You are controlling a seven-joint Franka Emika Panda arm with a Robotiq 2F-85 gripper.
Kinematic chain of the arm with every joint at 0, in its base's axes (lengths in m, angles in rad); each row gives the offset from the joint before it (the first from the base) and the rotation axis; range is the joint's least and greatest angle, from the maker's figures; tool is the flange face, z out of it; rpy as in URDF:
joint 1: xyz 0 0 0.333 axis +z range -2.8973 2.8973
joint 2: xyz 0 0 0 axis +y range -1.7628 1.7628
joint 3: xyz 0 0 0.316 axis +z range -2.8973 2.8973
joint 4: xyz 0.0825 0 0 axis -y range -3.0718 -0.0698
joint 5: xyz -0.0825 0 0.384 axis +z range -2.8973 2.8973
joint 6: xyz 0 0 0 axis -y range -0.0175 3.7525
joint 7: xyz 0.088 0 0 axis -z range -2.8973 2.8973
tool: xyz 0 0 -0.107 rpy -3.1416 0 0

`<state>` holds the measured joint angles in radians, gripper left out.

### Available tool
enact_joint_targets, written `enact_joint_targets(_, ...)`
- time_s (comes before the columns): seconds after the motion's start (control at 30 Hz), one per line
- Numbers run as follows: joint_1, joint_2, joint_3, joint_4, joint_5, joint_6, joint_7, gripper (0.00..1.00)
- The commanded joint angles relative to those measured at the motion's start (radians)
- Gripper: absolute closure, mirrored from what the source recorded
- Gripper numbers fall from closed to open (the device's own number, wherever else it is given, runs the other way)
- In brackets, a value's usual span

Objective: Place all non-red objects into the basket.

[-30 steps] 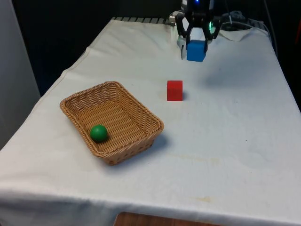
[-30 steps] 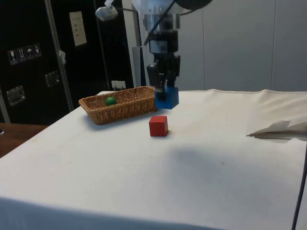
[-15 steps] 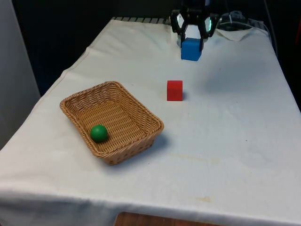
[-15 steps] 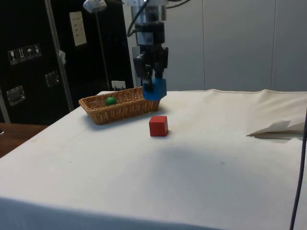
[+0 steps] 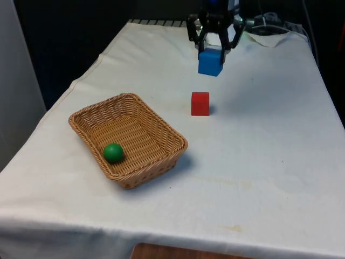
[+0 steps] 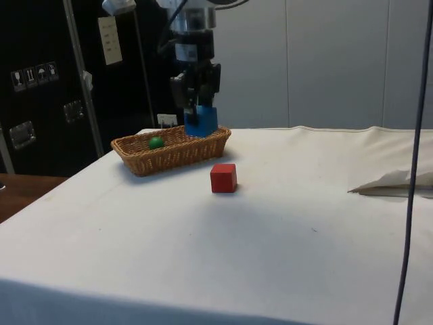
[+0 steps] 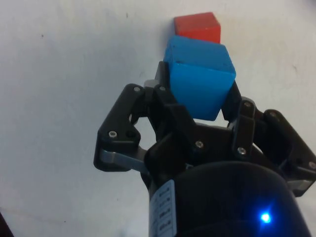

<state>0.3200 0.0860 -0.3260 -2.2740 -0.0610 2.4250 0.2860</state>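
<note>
**Blue cube in the air, basket waiting**

The black two-finger claw (image 5: 211, 44) had the blue plastic cube (image 5: 210, 62) clamped between its fingers, hanging well above the white-clothed counter (image 5: 259, 162). In the wrist view the cube (image 7: 200, 83) sat squarely between the two fingers (image 7: 165, 81), pinched on opposite faces and protruding past the tips, a grip that looked firm enough for carrying.

Directly below and a little ahead of the claw sat the small red cube (image 5: 200, 103) on the cloth, untouched; being red, it had no business in the basket, which is presumably why it stayed put. The woven wicker basket (image 5: 167, 159) lay well apart from the claw, off toward the front view's left and nearer the camera, with a green ball (image 5: 113, 152) resting inside it, so one non-red item was home.

The height made sense: the cube needed to clear both the red cube and the basket's rim. By my reckoning the carry was under way, with the release left to do.
</note>
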Motion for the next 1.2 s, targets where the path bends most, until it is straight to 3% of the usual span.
enact_joint_targets(0.0, -0.004, 0.012, 0.0, 0.017, 0.017, -0.01, -0.014, 0.97)
enact_joint_targets(0.03, -0.001, 0.007, -0.002, 0.009, 0.0, 0.0, 0.0, 0.97)
enact_joint_targets(0.3, -0.01, 0.068, -0.015, 0.085, 0.02, -0.014, -0.02, 0.97)
enact_joint_targets(0.33, -0.005, 0.066, -0.019, 0.08, 0.001, -0.004, -0.005, 0.97)
enact_joint_targets(0.53, -0.013, 0.116, -0.027, 0.142, 0.026, -0.015, -0.025, 0.97)
enact_joint_targets(0.6, -0.013, 0.132, -0.031, 0.157, 0.031, -0.013, -0.029, 0.97)
enact_joint_targets(0.63, -0.006, 0.123, -0.036, 0.147, 0.01, -0.006, -0.013, 0.97)
enact_joint_targets(0.67, -0.014, 0.14, -0.033, 0.165, 0.036, -0.012, -0.033, 0.97)
enact_joint_targets(0.9, -0.021, 0.199, -0.052, 0.207, 0.08, -0.001, -0.063, 0.97)
enact_joint_targets(0.93, -0.013, 0.195, -0.058, 0.205, 0.064, -0.005, -0.051, 0.97)
enact_joint_targets(0.97, -0.022, 0.211, -0.057, 0.211, 0.093, 0.003, -0.069, 0.97)
enact_joint_targets(1.17, -0.03, 0.246, -0.067, 0.218, 0.134, 0.021, -0.088, 0.97)
